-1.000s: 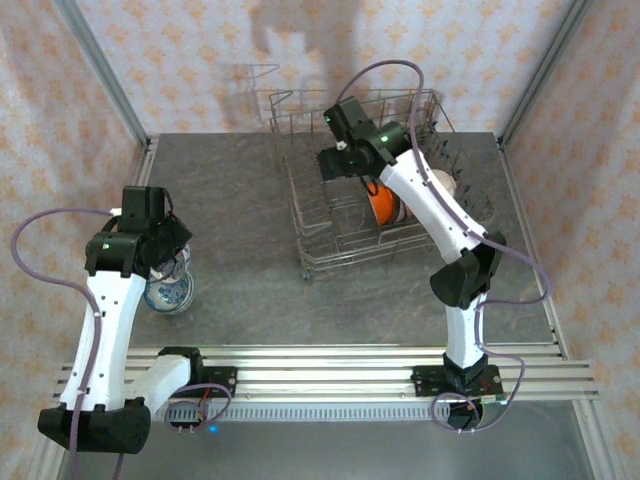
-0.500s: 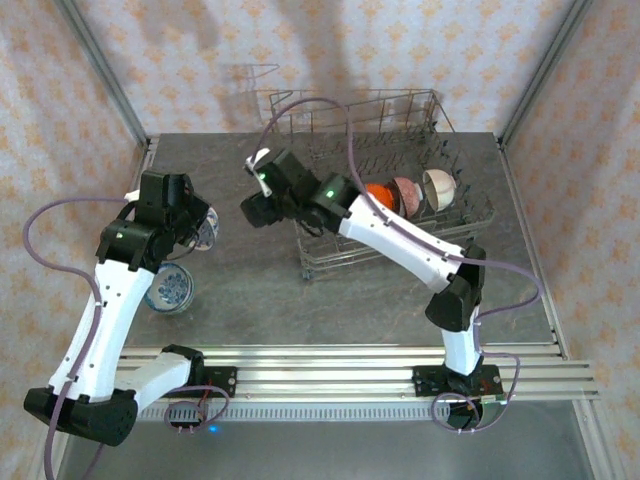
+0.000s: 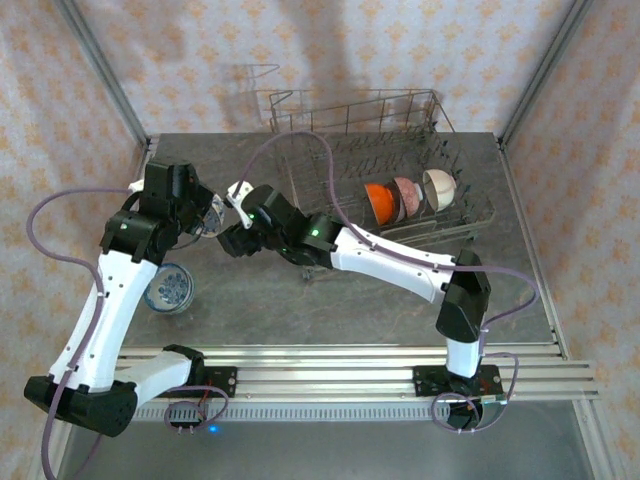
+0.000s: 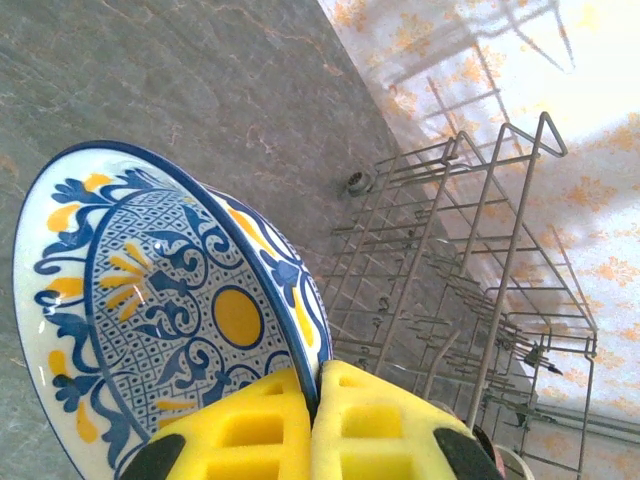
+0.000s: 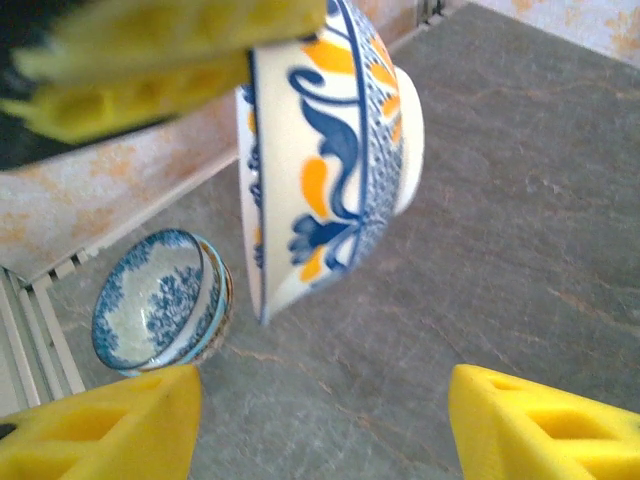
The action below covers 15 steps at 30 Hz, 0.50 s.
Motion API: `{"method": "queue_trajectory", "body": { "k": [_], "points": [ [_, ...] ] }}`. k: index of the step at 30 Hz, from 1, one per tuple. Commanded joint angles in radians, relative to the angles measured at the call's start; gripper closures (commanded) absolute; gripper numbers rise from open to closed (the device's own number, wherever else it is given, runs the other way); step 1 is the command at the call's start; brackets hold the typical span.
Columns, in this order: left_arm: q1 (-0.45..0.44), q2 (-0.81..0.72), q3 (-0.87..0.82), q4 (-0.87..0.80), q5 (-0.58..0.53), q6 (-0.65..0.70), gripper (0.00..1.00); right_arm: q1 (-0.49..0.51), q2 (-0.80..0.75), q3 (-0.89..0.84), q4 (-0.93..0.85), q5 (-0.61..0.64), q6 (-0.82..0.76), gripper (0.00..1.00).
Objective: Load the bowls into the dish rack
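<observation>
Top: patterned bowl [image 3: 212, 212] is held mid-air by left pincer [image 3: 203, 219], left of dish rack [image 3: 350, 110]. Left wrist: rim is clenched. Right wrist: right pincer [image 5: 320, 412] released, facing bowl; handover judged underway, rim grasp needed next.

**Three bowls racked, one in the air, a nested stack on the table**

The dish rack [image 3: 350, 108], a grey wire basket with upright tines and raised sides, stands at the far right of the table [image 3: 260, 305]. Toward its right end, three bowls stand on edge in a row among the tines: an orange bowl [image 3: 379, 201], a pinkish bowl [image 3: 404, 196] and a cream bowl [image 3: 438, 188]. A patterned bowl [image 4: 170, 310], blue and yellow on white, hangs tipped on its side above the table, left of the rack, its rim pinched in the left gripper [image 4: 312, 405]. A blue-and-white bowl [image 3: 170, 289] sits upright on the table near the left edge; it is nested in at least one other bowl.
</observation>
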Motion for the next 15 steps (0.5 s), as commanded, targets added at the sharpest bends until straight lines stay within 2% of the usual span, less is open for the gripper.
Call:
{"method": "queue_trajectory", "body": {
  "k": [1,4,9,15],
  "points": [
    [-0.018,0.009,0.054,0.061,-0.042,-0.023,1.0,0.007,-0.038,-0.019,0.117,0.007,0.018,0.35],
    [-0.036,0.019,0.064,0.064,-0.052,-0.028,1.0,0.007,-0.018,-0.022,0.137,0.054,0.03,0.37],
    [-0.048,0.03,0.074,0.072,-0.064,-0.043,1.0,0.009,0.004,-0.039,0.206,0.213,0.081,0.44],
    [-0.058,0.04,0.085,0.079,-0.072,-0.056,1.0,0.012,0.054,-0.004,0.216,0.281,0.091,0.5]
  ]
}}
